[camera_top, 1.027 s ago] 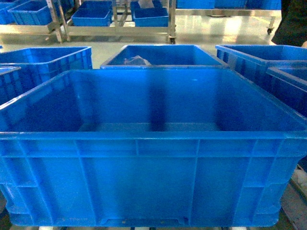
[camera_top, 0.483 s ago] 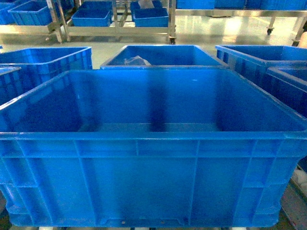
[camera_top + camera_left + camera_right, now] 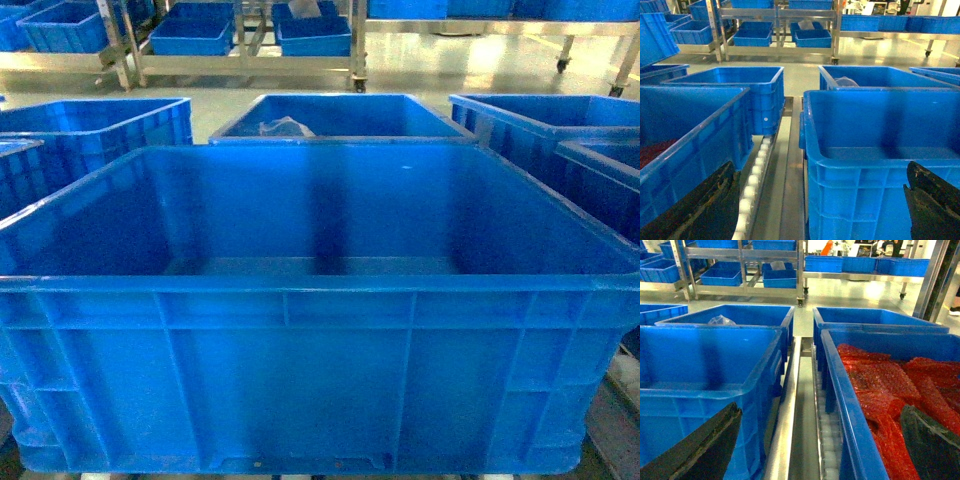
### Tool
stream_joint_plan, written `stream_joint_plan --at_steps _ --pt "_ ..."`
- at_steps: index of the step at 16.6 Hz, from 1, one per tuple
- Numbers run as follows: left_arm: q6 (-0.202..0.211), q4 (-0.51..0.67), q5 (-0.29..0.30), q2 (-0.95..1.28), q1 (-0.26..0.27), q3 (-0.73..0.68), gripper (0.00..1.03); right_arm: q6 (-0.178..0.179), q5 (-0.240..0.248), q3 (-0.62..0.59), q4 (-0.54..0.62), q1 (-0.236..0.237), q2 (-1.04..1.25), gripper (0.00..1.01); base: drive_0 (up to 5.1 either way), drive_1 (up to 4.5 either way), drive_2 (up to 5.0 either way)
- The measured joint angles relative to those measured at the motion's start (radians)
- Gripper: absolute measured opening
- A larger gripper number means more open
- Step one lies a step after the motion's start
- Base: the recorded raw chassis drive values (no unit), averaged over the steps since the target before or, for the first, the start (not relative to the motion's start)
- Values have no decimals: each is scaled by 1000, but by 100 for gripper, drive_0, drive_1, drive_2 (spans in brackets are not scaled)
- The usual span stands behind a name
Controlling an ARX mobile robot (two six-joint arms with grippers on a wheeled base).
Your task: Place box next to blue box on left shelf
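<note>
Box (image 3: 320, 330) directly ahead in head view, filling most of the frame, upright and with nothing inside; landmark for all positions below.

Left claw (image 3: 820, 210): spread wide, fingers (image 3: 705, 210) dark at the lower corners of the left wrist view, straddling the left near corner of box, one finger outside its wall, grasping nothing. Right claw (image 3: 815, 450): likewise released, fingers (image 3: 695, 450) at both lower corners of the right wrist view, straddling the right near corner of box.

Behind box: second crate (image 3: 340, 118) holding clear plastic wrap (image 3: 283, 127). Left of box: neighbouring crate (image 3: 685, 135), separated by a roller track (image 3: 756, 175). Right of box: crate of red bubble wrap (image 3: 890, 390), beyond a metal rail (image 3: 790, 405). Far behind box: metal shelf racks (image 3: 240, 50) on casters, carrying small blue bins (image 3: 192, 36).
</note>
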Motion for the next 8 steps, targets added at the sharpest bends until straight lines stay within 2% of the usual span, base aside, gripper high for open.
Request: stream_joint_plan --at_steps 8 --pt "0 0 0 0 0 0 98 0 0 0 0 0 0 98 0 0 0"
